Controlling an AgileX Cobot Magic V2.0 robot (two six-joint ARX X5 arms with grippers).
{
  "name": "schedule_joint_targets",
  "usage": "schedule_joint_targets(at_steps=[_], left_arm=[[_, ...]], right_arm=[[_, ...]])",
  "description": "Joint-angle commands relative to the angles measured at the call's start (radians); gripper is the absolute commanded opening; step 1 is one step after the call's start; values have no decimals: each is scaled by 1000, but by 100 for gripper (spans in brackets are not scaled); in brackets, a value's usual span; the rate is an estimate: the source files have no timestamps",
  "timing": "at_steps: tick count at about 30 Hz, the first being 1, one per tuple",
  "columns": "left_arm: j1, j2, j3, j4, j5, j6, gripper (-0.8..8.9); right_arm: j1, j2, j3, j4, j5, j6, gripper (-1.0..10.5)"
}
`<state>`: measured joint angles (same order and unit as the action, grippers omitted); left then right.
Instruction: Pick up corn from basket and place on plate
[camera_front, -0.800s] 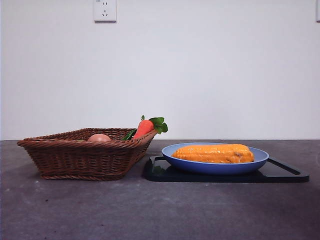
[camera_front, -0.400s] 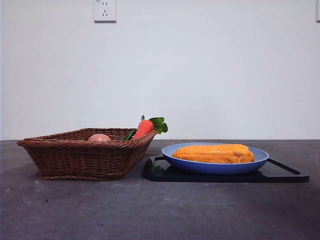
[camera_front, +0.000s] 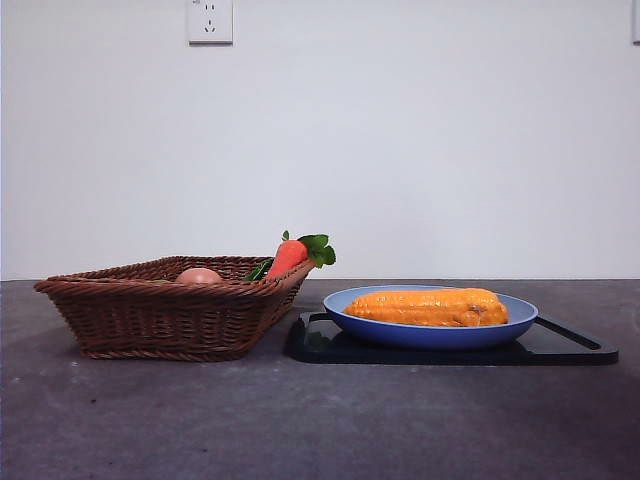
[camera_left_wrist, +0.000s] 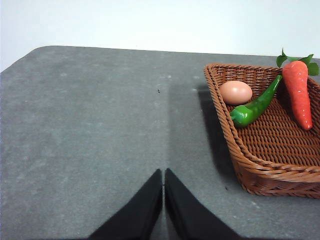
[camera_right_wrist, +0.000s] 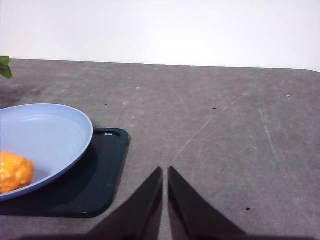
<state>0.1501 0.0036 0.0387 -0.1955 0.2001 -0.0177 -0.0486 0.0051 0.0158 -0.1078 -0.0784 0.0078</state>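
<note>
- Now corn (camera_front: 428, 307) lies lengthwise in plate (camera_front: 432, 332).
- Left gripper (camera_left_wrist: 163, 175) hangs over bare bench (camera_left_wrist: 90, 130) beside basket (camera_left_wrist: 280, 170), jaws together.
- Right gripper (camera_right_wrist: 165, 172) likewise pressed closed, near tray (camera_right_wrist: 102, 170).

One long orange-yellow corn cob with rows of glossy kernels (camera_front: 428, 306) lies on one wide round light-blue plastic plate (camera_front: 430, 333), and under that sits one flat black rectangular tray (camera_front: 575, 349). There is one shallow rectangular brown woven wicker basket (camera_front: 165, 315). Inside it are three things, one of each kind: one small red-orange carrot with green leaves (camera_left_wrist: 298, 92), one curved glossy green chili pepper (camera_left_wrist: 254, 107), and one rounded tan egg (camera_left_wrist: 235, 92). One dark grey desk (camera_front: 320, 430) carries it all. Two black robot hands show, one left hand (camera_left_wrist: 163, 185) and one right hand (camera_right_wrist: 165, 181). One white wall socket (camera_front: 210, 20) is on the wall.
</note>
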Motion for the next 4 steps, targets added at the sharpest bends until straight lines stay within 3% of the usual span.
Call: schedule_joint_targets(at_steps=[1, 4], left_arm=[[3, -1, -12, -44, 2, -2, 8], [3, -1, -12, -44, 2, -2, 8]], right_arm=[[-1, -2, -5, 10, 1, 11, 2], [-1, -2, -5, 10, 1, 11, 2]])
